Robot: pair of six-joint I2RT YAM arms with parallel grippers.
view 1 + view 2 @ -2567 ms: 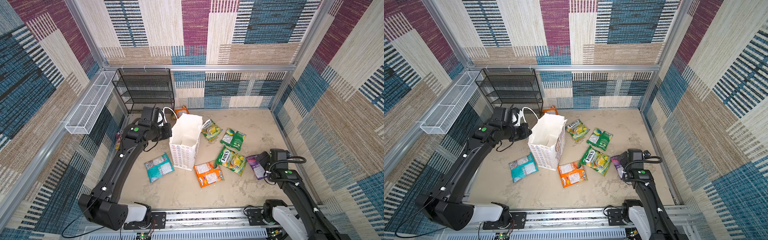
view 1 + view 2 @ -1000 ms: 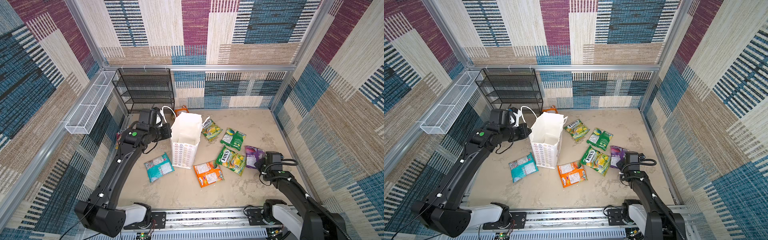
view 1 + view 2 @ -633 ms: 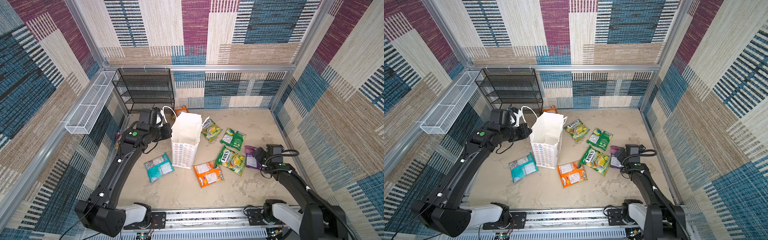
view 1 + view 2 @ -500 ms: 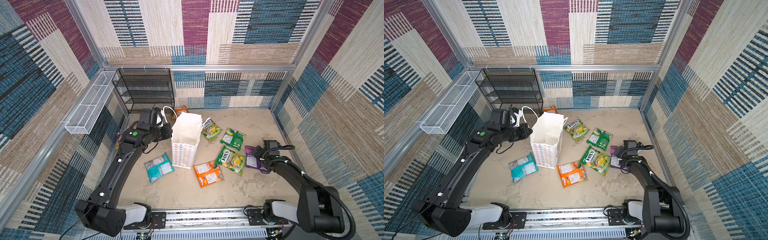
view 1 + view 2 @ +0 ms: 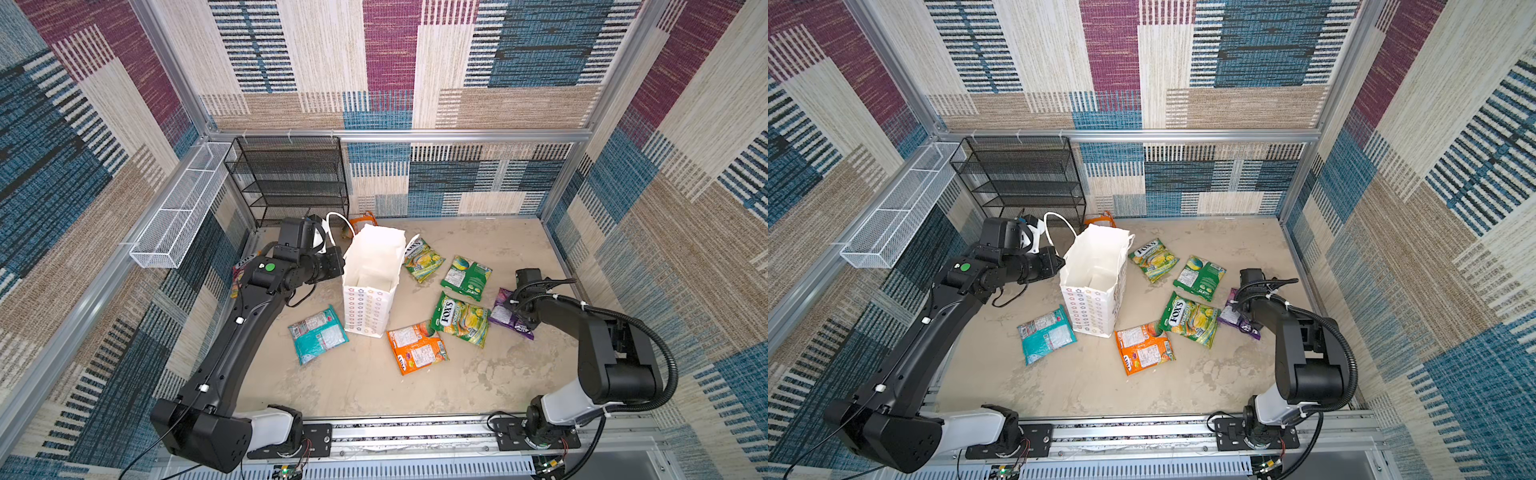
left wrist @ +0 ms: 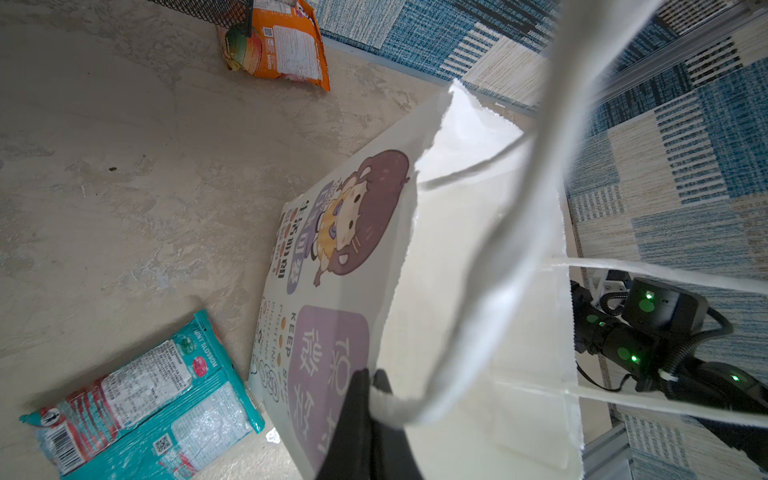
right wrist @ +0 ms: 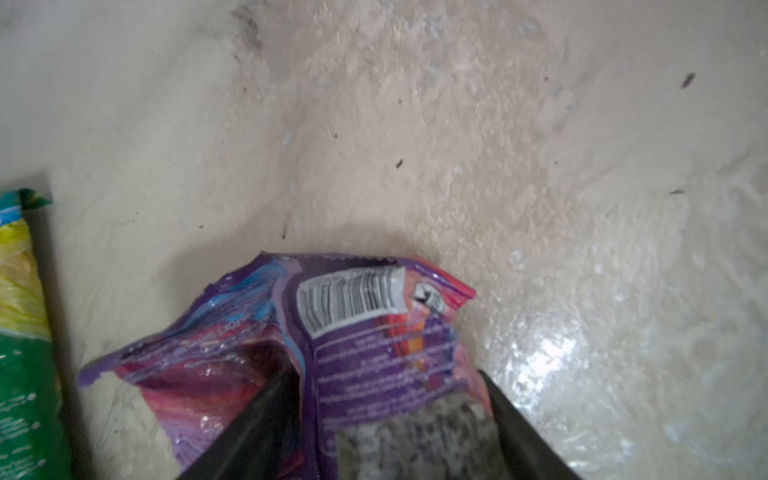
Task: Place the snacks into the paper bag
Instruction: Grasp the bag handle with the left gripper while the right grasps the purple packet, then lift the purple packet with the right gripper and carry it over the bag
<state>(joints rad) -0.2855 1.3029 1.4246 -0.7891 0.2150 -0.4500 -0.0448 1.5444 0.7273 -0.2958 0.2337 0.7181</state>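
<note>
**A:** Where does the bag stand?

**B:** The tall white paper bag (image 5: 365,309), matte and creased, with rows of small coloured star outlines, is upright with its mouth open. It stands left of centre in both top views, on the mottled beige floor (image 5: 374,386).

**A:** And the left gripper?

**B:** The left gripper (image 6: 372,376) is pressed together on the bag's white cord handle (image 6: 519,249). In the left wrist view its black fingers (image 6: 353,424) pinch the soft cord beside the cartoon print (image 6: 353,216) on the bag's side.

**A:** The right one?

**B:** The right gripper (image 7: 384,374) is at a crinkled, glossy purple plastic pouch (image 5: 505,318) on the right of the floor in both top views. Its fingers stand apart, one on each side of the pouch's barcode end. I cannot tell whether they press the film.

**A:** The other snacks?

**B:** They lie flat and shiny on the floor.
- A teal pouch (image 5: 318,334) is just beside the bag's lower left corner.
- An orange pouch (image 5: 417,347) is below the bag's right corner.
- A yellow-green "FOX'S" pouch (image 5: 459,320) lies between the orange one and the purple one.
- A dark green pouch (image 5: 465,277) is above that.
- A second yellow-green pouch (image 5: 422,259) is just right of the bag's mouth.
- A second orange pouch (image 5: 362,219) lies behind the bag, by the foot of the black mesh rack (image 5: 291,183).
</note>
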